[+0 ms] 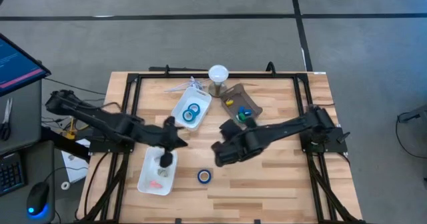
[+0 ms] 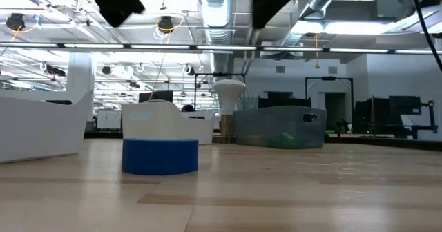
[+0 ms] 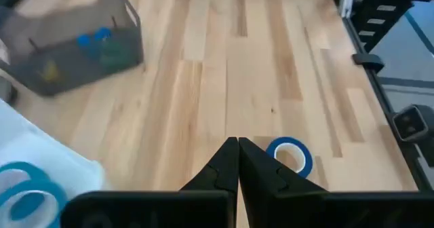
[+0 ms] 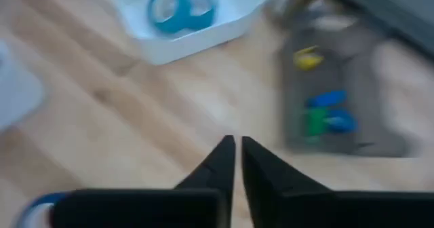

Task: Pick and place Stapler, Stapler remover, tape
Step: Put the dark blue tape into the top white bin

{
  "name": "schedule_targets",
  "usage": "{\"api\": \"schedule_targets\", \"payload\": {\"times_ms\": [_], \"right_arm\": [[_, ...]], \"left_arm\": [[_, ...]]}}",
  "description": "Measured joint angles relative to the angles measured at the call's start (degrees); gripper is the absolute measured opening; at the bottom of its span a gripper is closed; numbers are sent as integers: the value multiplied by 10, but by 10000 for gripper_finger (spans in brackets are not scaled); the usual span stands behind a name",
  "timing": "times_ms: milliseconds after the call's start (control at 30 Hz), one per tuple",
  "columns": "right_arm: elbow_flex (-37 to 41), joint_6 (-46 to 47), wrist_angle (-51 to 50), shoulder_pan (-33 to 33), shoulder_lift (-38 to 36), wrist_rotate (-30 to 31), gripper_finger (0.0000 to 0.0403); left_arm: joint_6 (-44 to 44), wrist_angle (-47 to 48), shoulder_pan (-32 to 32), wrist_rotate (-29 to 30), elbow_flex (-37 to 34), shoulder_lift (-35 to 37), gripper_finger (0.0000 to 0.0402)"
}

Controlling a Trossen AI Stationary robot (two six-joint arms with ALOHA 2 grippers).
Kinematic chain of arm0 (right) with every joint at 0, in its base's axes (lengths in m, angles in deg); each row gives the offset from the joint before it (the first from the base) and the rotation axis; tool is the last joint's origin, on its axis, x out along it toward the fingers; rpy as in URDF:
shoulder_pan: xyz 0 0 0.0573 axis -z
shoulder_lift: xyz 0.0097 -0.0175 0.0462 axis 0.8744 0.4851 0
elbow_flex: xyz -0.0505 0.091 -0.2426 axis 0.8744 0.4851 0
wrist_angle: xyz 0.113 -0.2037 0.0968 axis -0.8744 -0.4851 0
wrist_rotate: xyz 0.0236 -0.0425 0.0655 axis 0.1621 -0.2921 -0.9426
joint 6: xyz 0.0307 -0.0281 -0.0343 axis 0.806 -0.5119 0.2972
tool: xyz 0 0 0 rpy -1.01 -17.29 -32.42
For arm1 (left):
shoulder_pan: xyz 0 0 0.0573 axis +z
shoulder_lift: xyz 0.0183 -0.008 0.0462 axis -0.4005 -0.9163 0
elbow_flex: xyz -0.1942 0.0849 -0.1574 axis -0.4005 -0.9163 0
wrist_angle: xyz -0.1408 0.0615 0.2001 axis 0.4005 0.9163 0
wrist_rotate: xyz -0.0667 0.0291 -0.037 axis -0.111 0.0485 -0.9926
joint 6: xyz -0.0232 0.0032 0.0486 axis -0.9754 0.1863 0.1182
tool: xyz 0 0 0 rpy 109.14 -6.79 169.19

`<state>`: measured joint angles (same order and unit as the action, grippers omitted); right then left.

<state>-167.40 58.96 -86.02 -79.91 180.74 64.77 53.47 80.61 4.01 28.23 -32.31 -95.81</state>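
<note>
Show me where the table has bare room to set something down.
Bare wood: the table's front right, right of the loose tape; also the far left corner beside the white tray. Crowded: the middle, with both trays, grey bin, lamp and both grippers.

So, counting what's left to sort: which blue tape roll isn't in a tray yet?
The lone blue ring-shaped tape roll lying on the bare wooden table; the other two rolls sit together inside the white tray.
</note>
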Motion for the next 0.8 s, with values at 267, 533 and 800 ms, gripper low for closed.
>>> {"api": "schedule_targets", "payload": {"times_ms": [267,533,800], "right_arm": [[17,25,-140,-41,-65,116,2],[172,76,-140,-71,-195,163,1],[308,118,-109,-110,-327,193,0]], "left_arm": [[-102,-89,0,-4,39,-152,2],[-106,56,1,-2,166,-277,1],[-170,94,0,-76,193,-351,1]]}}
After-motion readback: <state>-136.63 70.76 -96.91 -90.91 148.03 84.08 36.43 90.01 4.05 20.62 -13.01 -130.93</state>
